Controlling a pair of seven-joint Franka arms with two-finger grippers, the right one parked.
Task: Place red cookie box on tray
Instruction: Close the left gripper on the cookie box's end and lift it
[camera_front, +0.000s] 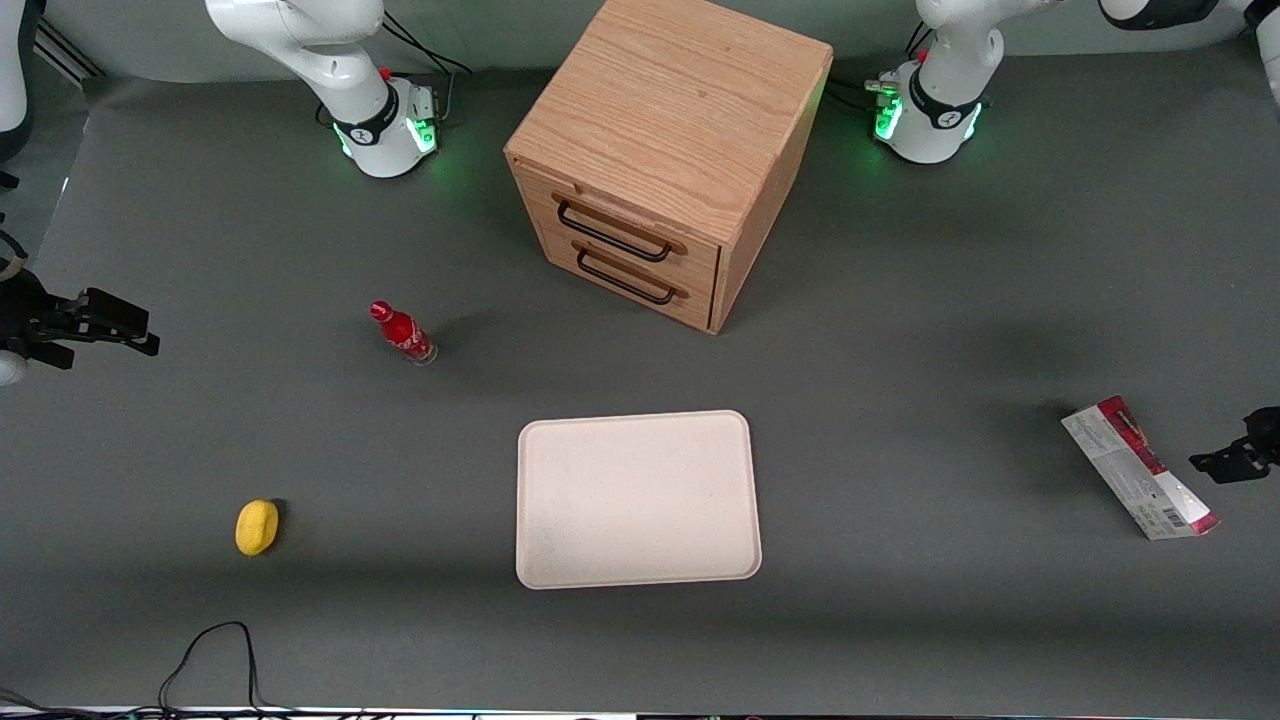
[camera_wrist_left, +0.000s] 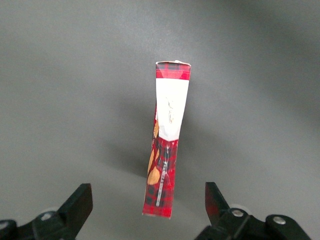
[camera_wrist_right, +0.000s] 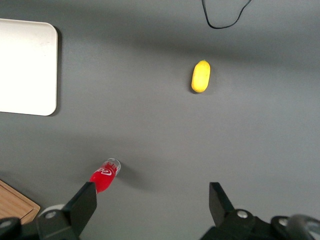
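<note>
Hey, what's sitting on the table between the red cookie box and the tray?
Nothing: the front view shows only bare grey table between the red cookie box and the tray. The open gripper hangs over the box.

Open bench between carton and tray

The claw (camera_wrist_left: 145, 210) hangs above the long red cookie box (camera_front: 1140, 468), fingers (camera_wrist_left: 77, 202) spread wider than it; bare grey bench (camera_front: 900, 450) runs from that box to the cream rectangular tray (camera_front: 636, 498), with the wooden two-drawer cabinet (camera_front: 665, 160) standing farther from the front camera than the tray.
</note>
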